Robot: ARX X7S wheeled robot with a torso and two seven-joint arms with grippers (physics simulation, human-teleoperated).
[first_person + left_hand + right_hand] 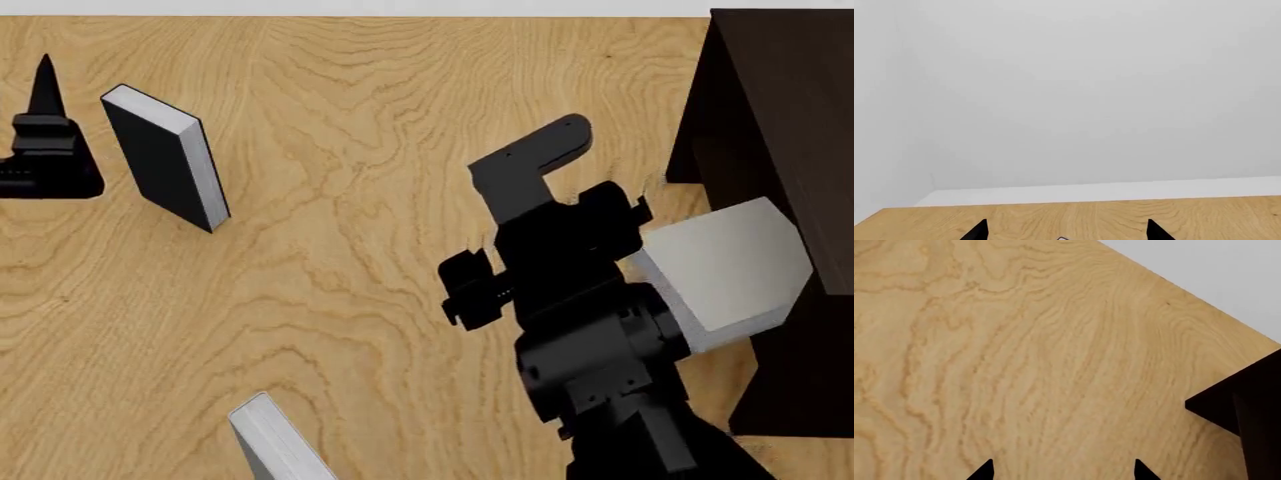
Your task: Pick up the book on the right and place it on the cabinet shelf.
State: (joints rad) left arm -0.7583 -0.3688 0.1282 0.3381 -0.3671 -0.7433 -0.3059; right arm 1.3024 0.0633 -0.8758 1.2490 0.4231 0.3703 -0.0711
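Standing black book far left — second grey book near edge.

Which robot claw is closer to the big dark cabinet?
The right claw, right beside the cabinet and next to the grey book. The left claw sits far across the table.

Books: three. One black-covered book standing well left of the cabinet; one grey book right against the cabinet's front; a second grey book, cut by the frame edge, well left of the cabinet and nearer to me.

Cabinets: one, dark brown.

Tables: one, a wood-grain table under the cabinet.

My tools: two. Left tool far left of the cabinet, right tool beside it.
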